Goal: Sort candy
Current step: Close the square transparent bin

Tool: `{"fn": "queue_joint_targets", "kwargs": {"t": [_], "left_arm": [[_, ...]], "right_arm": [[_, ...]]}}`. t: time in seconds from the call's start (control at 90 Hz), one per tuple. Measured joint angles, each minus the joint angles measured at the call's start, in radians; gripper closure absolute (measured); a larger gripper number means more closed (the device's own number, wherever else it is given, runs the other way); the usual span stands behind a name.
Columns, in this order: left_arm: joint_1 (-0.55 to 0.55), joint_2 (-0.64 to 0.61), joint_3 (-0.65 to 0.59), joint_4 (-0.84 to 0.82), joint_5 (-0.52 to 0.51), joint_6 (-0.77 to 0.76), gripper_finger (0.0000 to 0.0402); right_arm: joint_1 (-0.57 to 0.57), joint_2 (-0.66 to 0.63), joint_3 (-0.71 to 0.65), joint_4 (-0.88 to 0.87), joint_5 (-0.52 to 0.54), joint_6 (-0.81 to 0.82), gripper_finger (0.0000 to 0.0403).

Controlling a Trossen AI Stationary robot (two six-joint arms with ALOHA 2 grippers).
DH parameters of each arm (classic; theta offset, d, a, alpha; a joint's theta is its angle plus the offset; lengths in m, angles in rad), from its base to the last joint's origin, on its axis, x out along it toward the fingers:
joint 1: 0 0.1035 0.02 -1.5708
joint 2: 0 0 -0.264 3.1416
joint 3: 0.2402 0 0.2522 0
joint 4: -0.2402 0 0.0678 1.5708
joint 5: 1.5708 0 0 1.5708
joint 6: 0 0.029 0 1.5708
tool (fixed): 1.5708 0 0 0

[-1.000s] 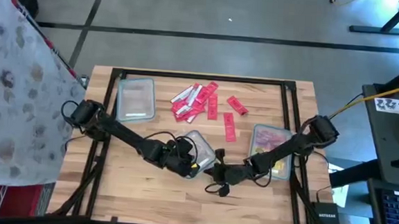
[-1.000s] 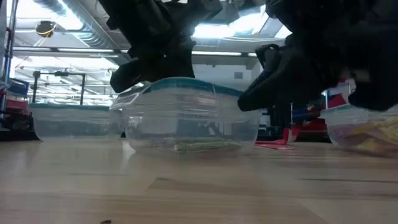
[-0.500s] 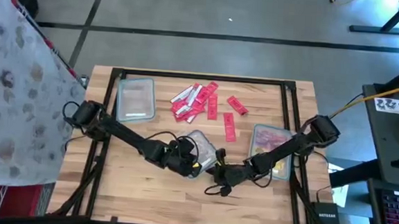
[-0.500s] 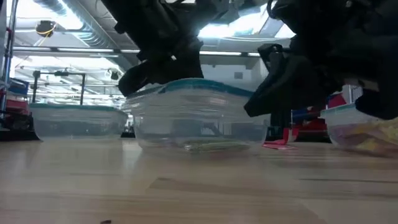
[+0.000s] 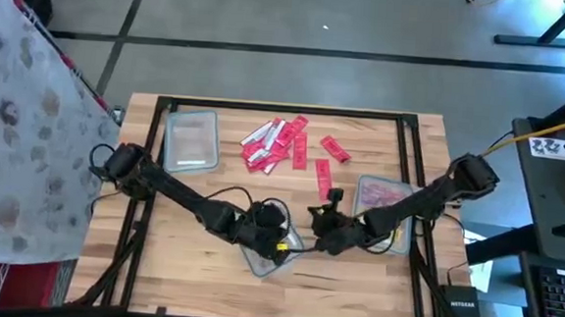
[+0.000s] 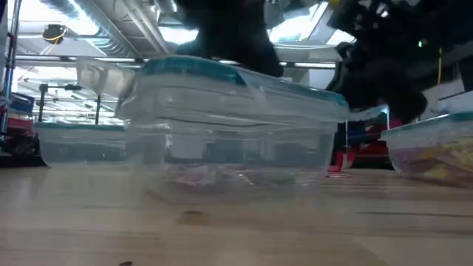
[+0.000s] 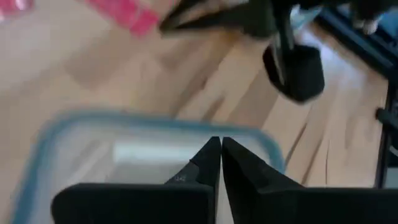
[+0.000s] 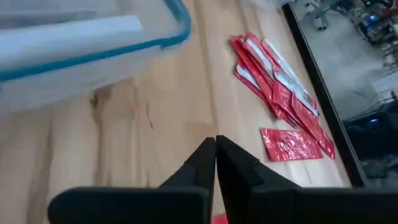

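A clear lidded tub point(image 5: 265, 254) with a teal rim stands near the table's front edge, large in the low view point(image 6: 229, 125). My left gripper point(image 7: 219, 155) is shut and sits on its lid point(image 5: 274, 237). My right gripper point(image 8: 214, 152) is shut and hovers over bare wood just right of the tub point(image 5: 321, 220), touching nothing. The candy is a pile of red wrapped pieces point(image 5: 277, 143) lying flat at the far middle of the table, also seen in the right wrist view point(image 8: 280, 87). Two more red pieces point(image 5: 324, 181) lie to the right of the pile. My left gripper has its shut fingertips on the tub's lid point(image 7: 155, 149), inside the teal rim, coming slanting from above and from the table's left. The tub rests on the table on its base. The fingers themselves hide the exact point of touch.
A second clear tub point(image 5: 192, 140) stands at the far left. A third tub point(image 5: 383, 206), holding pink and yellow pieces, stands at the right behind my right arm. Black frame bars point(image 5: 286, 108) run along the table's far edge and sides.
The middle tub has slid toward the table's near edge with my left gripper on its lid, and now looms larger in the low view. My right gripper has drawn back from the tub, going toward the far edge.
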Motion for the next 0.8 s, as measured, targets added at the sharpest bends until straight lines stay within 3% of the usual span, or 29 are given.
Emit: {"fn": "queue_joint_targets", "kwargs": {"t": [0.111, 0.211, 0.311, 0.422, 0.511, 0.644, 0.8], "left_arm": [[-0.003, 0.000, 0.026, -0.003, -0.021, 0.036, 0.0401], [-0.012, 0.000, 0.053, -0.025, -0.021, 0.056, 0.0401], [-0.016, -0.002, 0.102, -0.193, 0.034, 0.046, 0.0401], [-0.017, -0.002, 0.157, -0.410, 0.054, -0.046, 0.0401], [-0.017, -0.005, 0.160, -0.483, 0.060, -0.106, 0.0402], [-0.016, 0.003, 0.129, -0.485, 0.103, -0.157, 0.0402], [-0.034, 0.004, 0.086, -0.477, 0.121, -0.227, 0.0402]], "right_arm": [[0.021, -0.036, 0.003, 0.002, -0.105, 0.003, 0.0402], [0.043, -0.074, 0.004, 0.034, -0.310, 0.002, 0.0402], [0.062, -0.075, 0.005, 0.115, -0.536, 0.003, 0.0402], [0.084, -0.030, 0.006, 0.234, -0.639, -0.002, 0.0402], [0.087, 0.021, 0.017, 0.292, -0.726, -0.002, 0.0402], [0.086, 0.102, 0.065, 0.292, -0.763, -0.006, 0.0402], [0.058, 0.140, 0.091, 0.197, -0.651, -0.011, 0.0402]]}}
